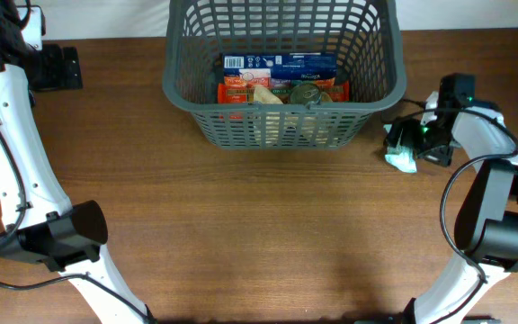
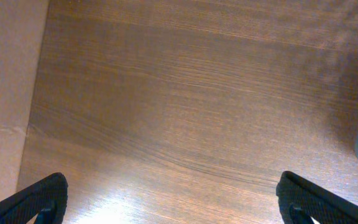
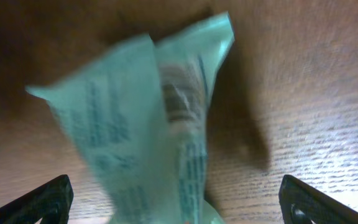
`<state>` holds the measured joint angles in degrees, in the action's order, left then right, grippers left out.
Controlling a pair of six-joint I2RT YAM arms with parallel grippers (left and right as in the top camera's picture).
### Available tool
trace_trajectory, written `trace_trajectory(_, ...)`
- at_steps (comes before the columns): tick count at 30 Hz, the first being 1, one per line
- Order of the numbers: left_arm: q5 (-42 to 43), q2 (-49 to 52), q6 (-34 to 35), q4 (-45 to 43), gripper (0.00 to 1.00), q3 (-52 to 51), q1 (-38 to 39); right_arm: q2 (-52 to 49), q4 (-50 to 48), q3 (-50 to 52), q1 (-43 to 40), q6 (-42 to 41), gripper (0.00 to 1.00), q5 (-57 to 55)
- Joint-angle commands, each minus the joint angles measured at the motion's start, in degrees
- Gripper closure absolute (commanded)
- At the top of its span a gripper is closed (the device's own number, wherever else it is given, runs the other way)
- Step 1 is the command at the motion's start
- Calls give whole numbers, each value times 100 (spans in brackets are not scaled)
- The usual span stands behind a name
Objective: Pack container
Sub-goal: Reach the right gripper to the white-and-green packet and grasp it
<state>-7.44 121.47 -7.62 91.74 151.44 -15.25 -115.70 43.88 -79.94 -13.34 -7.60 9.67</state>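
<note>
Container (image 1: 185, 76): blue box (image 1: 290, 63), can (image 1: 306, 93), orange packs (image 1: 238, 88) | left fingers (image 2: 42, 199) spread | right fingers (image 3: 42, 200) spread over green packet (image 3: 135, 124)

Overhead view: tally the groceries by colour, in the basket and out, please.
Blue box: 1
Orange-red packs: 2, possibly 1, partly hidden
Pale item: 1
Can: 1
Mint packet, outside basket: 1
Total: 6, possibly 5

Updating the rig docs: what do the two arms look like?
Left arm and right arm: white tubular links, bulky black joint housings, thin black cables looping alongside. End effector fingers matte black, angular. No markings visible.
</note>
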Motion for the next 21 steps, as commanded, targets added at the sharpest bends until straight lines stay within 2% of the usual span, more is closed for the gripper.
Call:
trace_trajectory(1,59,35,72,9,1,7,-31,26,-125,181,22,13,5,-136)
trace_trajectory(4,59,35,72,9,1,7,-31,-13,-138,188,33,-9,12,-129)
trace_trajectory(6,59,35,72,9,1,7,-31,-13,-173,188,33,-42,21,-129)
trace_trajectory(9,59,35,72,9,1,7,-31,-22,-223,190,33,-90,21,-131)
trace_trajectory(11,59,35,72,9,1,7,-31,-81,-295,190,33,-96,26,-131)
trace_trajectory(13,59,35,72,9,1,7,-31,-173,-326,190,33,-111,36,-129)
trace_trajectory(17,59,35,72,9,1,7,-31,-280,-260,190,31,-192,72,-131)
trace_trajectory(21,59,35,72,9,1,7,-31,-251,-74,94,9,-192,87,-116)
